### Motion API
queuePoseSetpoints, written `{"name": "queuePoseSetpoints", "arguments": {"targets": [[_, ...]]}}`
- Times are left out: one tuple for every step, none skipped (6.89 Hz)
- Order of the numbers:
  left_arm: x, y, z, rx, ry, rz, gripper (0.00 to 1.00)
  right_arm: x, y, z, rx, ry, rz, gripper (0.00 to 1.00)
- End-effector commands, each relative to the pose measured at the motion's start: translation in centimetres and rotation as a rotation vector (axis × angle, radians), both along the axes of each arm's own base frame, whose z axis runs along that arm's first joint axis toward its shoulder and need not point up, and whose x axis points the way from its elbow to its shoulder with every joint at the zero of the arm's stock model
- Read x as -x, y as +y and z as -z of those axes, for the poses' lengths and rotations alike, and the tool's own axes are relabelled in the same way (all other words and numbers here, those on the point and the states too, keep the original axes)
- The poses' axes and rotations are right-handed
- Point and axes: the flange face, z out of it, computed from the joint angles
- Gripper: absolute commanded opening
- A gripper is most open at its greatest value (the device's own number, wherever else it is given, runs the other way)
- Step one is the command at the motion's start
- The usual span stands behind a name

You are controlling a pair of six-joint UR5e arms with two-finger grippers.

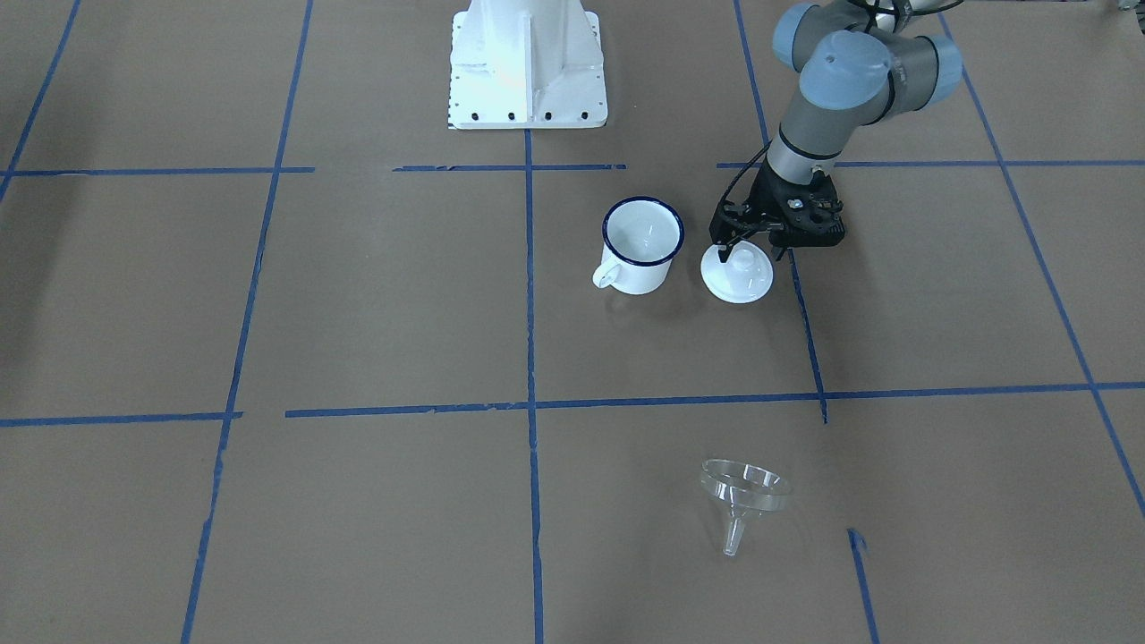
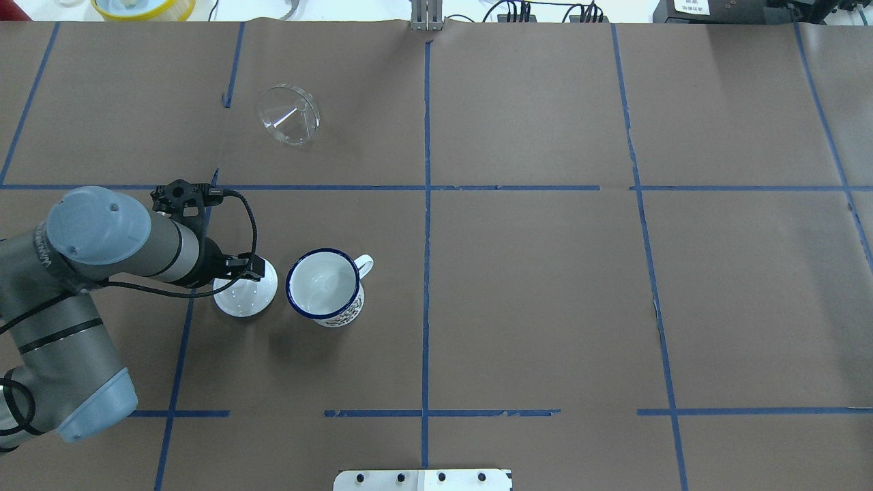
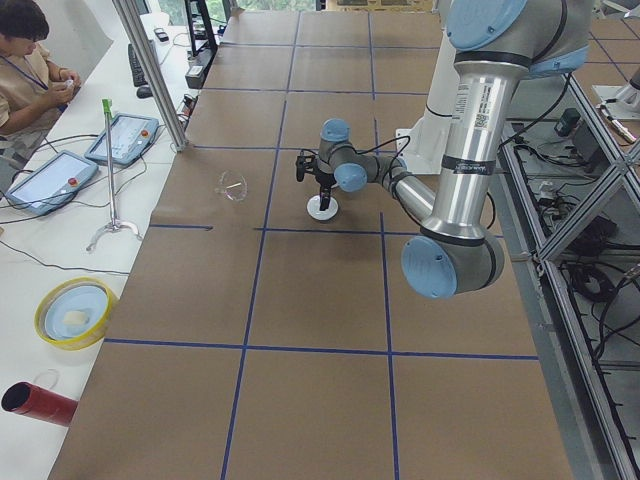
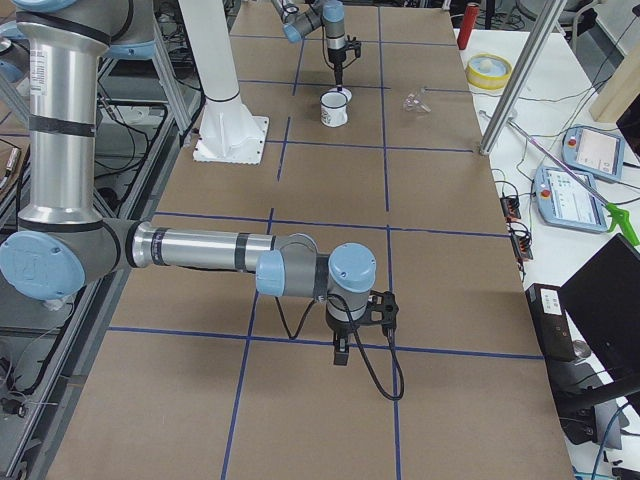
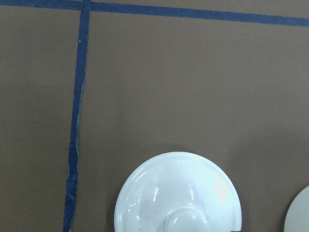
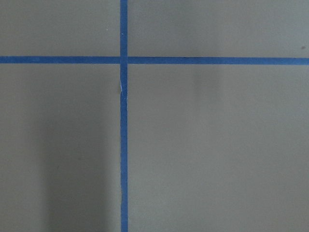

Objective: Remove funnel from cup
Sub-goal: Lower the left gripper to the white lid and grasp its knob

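On the table: one funnel, one cup, one lid.

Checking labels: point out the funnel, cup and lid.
funnel (image 1: 745, 487), front-facing view, on its clear cone wall.
cup (image 2: 322, 285), overhead view, on its inside floor.
lid (image 5: 174, 188), left wrist view, on the dome beside the knob.

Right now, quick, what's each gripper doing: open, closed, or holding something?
The left gripper is open over the white lid, holding nothing.
The right gripper cannot be told: only a side view shows it.
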Motion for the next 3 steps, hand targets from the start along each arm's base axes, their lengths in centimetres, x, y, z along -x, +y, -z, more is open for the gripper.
{"name": "queuePoseSetpoints", "arguments": {"targets": [[-0.51,-0.32,0.34,0.004,-0.014,-0.005,0.72,0.00,0.00,0.00,0.000,0.000,0.000,1.00],[-0.43,-0.27,0.37,0.004,-0.014,-0.005,0.72,0.00,0.00,0.00,0.000,0.000,0.000,1.00],[-0.43,-0.27,0.22,0.005,-0.017,-0.006,0.71,0.00,0.00,0.00,0.000,0.000,0.000,1.00]]}}
